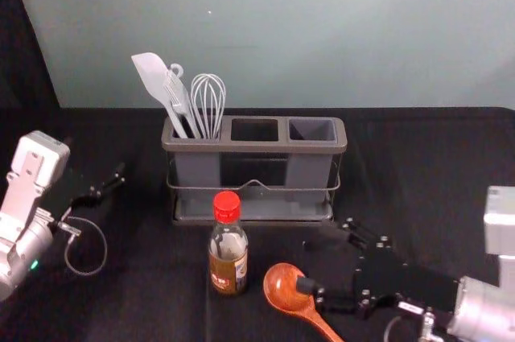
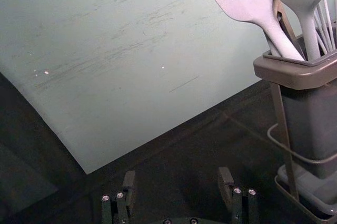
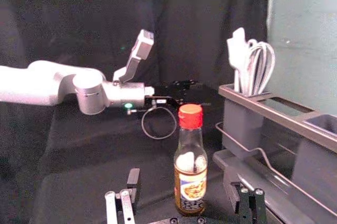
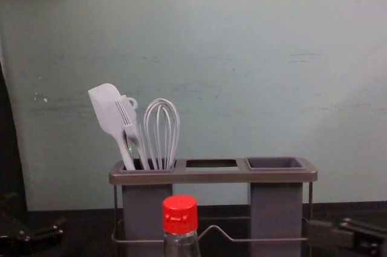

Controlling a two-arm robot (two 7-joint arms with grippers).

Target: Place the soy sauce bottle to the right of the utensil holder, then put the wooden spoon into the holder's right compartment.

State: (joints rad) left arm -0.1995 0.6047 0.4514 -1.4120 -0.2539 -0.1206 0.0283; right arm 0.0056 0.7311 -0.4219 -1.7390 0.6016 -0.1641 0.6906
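Observation:
The soy sauce bottle (image 1: pixel 228 253), red-capped, stands upright in front of the utensil holder (image 1: pixel 254 147), left of its middle. My right gripper (image 1: pixel 311 263) is open to the bottle's right, one finger over the wooden spoon (image 1: pixel 286 287) lying on the table. In the right wrist view the bottle (image 3: pixel 190 182) appears beyond the gap of the right gripper (image 3: pixel 182 181), ungripped. The holder's right compartment (image 4: pixel 275 164) has nothing showing above its rim. My left gripper (image 1: pixel 119 176) is idle at the left; the left wrist view shows the left gripper (image 2: pixel 177 179) open.
A spatula (image 1: pixel 153 80), a brush and a whisk (image 1: pixel 208 100) stand in the holder's left compartment. A wire rail (image 4: pixel 242 240) runs along the holder's front. Behind the black-covered table (image 1: pixel 418 165) rises a pale wall (image 1: pixel 362 28).

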